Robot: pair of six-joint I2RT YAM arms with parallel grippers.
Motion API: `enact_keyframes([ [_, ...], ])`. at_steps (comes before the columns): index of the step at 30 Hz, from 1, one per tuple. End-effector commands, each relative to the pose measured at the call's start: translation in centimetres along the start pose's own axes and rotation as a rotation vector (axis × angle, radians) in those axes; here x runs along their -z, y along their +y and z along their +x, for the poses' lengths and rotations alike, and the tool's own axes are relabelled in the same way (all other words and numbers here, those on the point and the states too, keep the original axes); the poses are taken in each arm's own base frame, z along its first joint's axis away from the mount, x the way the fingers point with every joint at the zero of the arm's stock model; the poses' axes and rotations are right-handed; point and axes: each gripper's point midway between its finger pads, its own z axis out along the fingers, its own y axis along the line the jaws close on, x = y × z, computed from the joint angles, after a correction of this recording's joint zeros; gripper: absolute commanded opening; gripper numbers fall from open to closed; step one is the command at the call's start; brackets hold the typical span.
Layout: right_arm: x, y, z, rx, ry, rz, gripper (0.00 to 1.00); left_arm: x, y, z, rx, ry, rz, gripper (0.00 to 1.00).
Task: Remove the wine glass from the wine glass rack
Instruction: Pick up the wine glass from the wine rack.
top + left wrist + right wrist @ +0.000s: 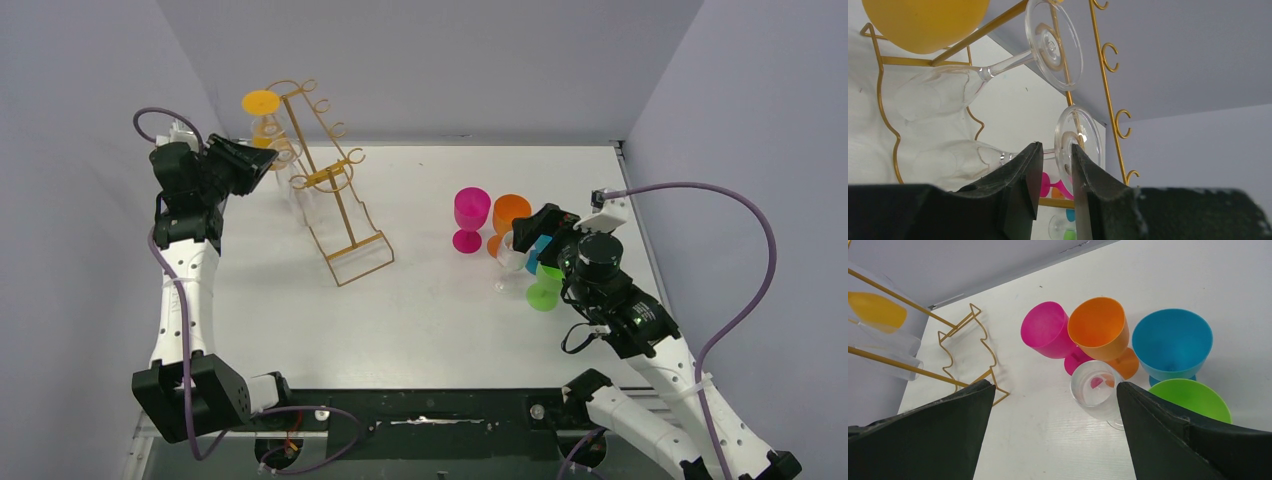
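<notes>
The gold wire wine glass rack stands at the back left, and also shows in the left wrist view. A yellow glass and two clear wine glasses hang on it. In the left wrist view the lower clear wine glass lies with its foot on a rack arm. My left gripper is at its stem next to the foot, jaws a narrow gap apart; I cannot tell if they touch it. My right gripper is wide open and empty above the table at the right.
Several glasses stand at the right: pink, orange, blue, green and clear, just under the right gripper. The upper clear glass and the yellow glass hang above my left fingers. Grey walls enclose the table.
</notes>
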Motion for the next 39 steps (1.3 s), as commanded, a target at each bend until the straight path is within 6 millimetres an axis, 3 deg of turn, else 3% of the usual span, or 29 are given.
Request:
enact_keyframes([
  [1,0.4,1.0,-2.0,-0.035,-0.051,-0.024,0.98,0.2,-1.6,-0.2,-0.031,0.009,0.086,0.26],
  [15,0.3,0.9,-1.9,-0.041,-0.051,-0.019,0.98,0.5,-1.8,-0.7,-0.013,-0.014,0.066,0.0],
  [29,0.3,0.9,-1.7,-0.061,-0.045,-0.015,0.98,1.8,-4.7,-1.6,0.244,-0.014,0.16,0.0],
  [39,0.2,0.9,-1.7,-0.065,-0.045,-0.013,0.98,2.4,-5.2,-2.8,0.274,-0.045,0.172,0.0],
])
